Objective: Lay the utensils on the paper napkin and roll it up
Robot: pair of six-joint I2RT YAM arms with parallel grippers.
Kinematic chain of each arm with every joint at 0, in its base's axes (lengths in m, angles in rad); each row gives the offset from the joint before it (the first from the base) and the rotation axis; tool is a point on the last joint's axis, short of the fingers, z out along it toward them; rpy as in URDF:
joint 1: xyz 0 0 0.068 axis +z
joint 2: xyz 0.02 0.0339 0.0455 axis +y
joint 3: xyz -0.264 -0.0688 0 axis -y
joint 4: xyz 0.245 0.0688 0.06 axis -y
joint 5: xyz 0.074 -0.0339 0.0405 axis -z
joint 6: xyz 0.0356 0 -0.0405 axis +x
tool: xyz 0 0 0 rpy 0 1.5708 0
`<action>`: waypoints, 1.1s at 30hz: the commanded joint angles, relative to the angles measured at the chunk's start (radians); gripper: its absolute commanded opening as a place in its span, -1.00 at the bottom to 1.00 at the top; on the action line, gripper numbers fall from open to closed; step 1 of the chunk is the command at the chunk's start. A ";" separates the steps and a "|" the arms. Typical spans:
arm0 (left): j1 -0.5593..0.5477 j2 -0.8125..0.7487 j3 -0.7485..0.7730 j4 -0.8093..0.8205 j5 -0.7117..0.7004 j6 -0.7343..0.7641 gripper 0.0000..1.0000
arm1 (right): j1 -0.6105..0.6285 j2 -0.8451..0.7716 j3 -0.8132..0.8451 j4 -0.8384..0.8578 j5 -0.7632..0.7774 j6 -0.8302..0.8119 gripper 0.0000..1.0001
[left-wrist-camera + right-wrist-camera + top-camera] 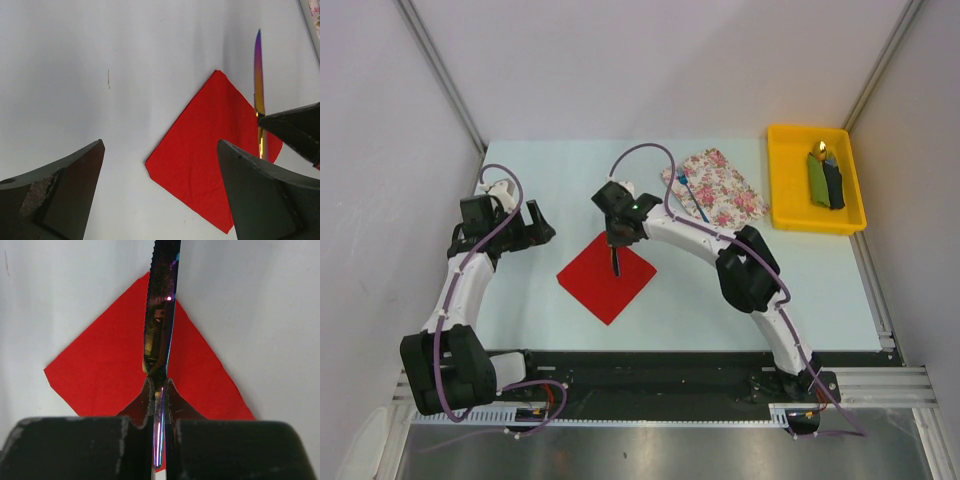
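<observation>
From above, you see your right claw (616, 243) over the red paper napkin (607, 275). The napkin lies flat on the pale desk (720, 290), turned like a diamond. The claw pinches a thin dark knife (616, 262) above the middle of the napkin. Your left claw (538, 226) hangs to the left, apart from the napkin. A blue utensil (692, 197) lies on the flowery cloth (730, 195) farther back. Next to the cloth is a yellow tray (780, 190) with green and dark rolls (827, 180) in it.

Through the left wrist camera, your left claw's fingers (65, 190) stand wide apart with nothing between them. The napkin (210, 150) and the shiny purple-gold knife (258, 75) sit ahead.

Through the right wrist camera, your right claw (159, 387) is squeezed tight on the knife (161, 315). Its toothed blade points away over the napkin (100, 370). You cannot tell if the knife touches the napkin.
</observation>
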 commanded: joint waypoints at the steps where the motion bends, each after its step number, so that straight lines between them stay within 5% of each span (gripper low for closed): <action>1: 0.007 -0.023 -0.003 0.039 0.026 -0.019 0.99 | 0.043 0.018 0.047 0.043 0.058 0.037 -1.00; 33: 0.036 -0.010 -0.033 0.065 0.072 0.006 0.99 | 0.086 0.115 0.070 0.057 0.052 0.074 -1.00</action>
